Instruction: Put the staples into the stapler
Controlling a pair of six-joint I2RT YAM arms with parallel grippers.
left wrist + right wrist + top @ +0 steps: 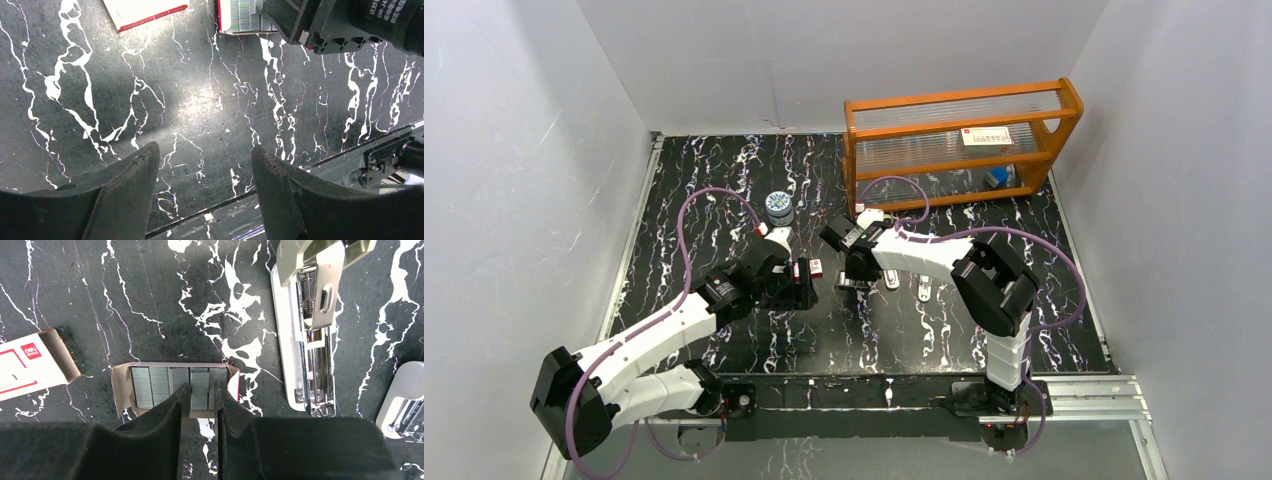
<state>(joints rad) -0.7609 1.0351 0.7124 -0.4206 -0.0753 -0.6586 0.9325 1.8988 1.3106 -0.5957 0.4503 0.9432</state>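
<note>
Left fingers [130,170]: spread wide, nothing between them, hanging over bare black marbled counter [200,100]. From the left wrist, a red-and-white box sleeve [145,10] lies at 11 o'clock and the open tray [224,15] at 12 o'clock, up at the frame edge.

Overhead: a small round pot [778,206] stands at 12 o'clock from the left arm's tip, well apart from it.

Centre: the cardboard tray sits on the counter with the staples [150,385] packed in it as side-by-side silver strips. The empty sleeve lies just off the tray at 9 o'clock.

Right fingers [170,410]: drawn close, only a narrow slot open, tips down inside the tray astride one strip. Not yet pinching that strip.

Stapler [290,350]: at 2 o'clock from the tray, near but not touching, lying open lengthwise, metal channel and spring exposed, top arm swung up.

Far right: a second pale grey piece [402,395] lies at 3 o'clock from the stapler.

Back right: a wooden rack [964,140] stands at 1 o'clock.
</note>
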